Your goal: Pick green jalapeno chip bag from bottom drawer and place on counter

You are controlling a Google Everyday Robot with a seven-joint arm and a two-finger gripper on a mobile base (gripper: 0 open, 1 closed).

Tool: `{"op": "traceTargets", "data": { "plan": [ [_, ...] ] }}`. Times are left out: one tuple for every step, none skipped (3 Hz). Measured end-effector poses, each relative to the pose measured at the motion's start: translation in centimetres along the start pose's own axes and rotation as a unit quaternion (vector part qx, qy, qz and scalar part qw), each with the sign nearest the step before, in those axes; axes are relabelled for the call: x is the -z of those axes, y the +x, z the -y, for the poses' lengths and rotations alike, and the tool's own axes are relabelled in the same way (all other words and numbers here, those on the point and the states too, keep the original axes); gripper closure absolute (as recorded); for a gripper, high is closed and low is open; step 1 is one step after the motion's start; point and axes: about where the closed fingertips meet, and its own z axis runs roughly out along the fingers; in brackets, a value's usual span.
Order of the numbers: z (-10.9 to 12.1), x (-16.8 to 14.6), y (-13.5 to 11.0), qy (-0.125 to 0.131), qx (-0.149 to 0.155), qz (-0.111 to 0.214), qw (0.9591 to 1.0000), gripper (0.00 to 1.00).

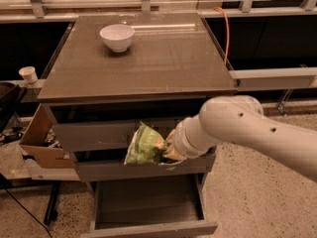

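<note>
The green jalapeno chip bag (144,146) hangs in the air in front of the middle drawers, held by my gripper (166,151), which is shut on its right edge. The white arm reaches in from the right. The bottom drawer (148,228) is pulled open below the bag, and its inside looks empty. The counter (163,58) is the broad grey-brown top above the bag, a short way higher than it.
A white bowl (117,36) stands on the counter at the back left. An open cardboard box (42,142) and a small paper cup (28,74) are left of the cabinet. An orange cable (227,31) runs behind the right edge. A shelf rail (275,76) sticks out at right.
</note>
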Motion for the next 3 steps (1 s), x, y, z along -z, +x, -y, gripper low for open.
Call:
{"op": "traceTargets", "data": {
  "plan": [
    [-1.6,0.2,0.6,-0.033,-0.001,-0.017,0.9993,1.0],
    [-1.6,0.2,0.6,-0.033,-0.001,-0.017,0.9993,1.0],
    [-0.7,1.7,-1.2,-0.036,0.013,-0.025,0.9989,1.0]
  ]
}}
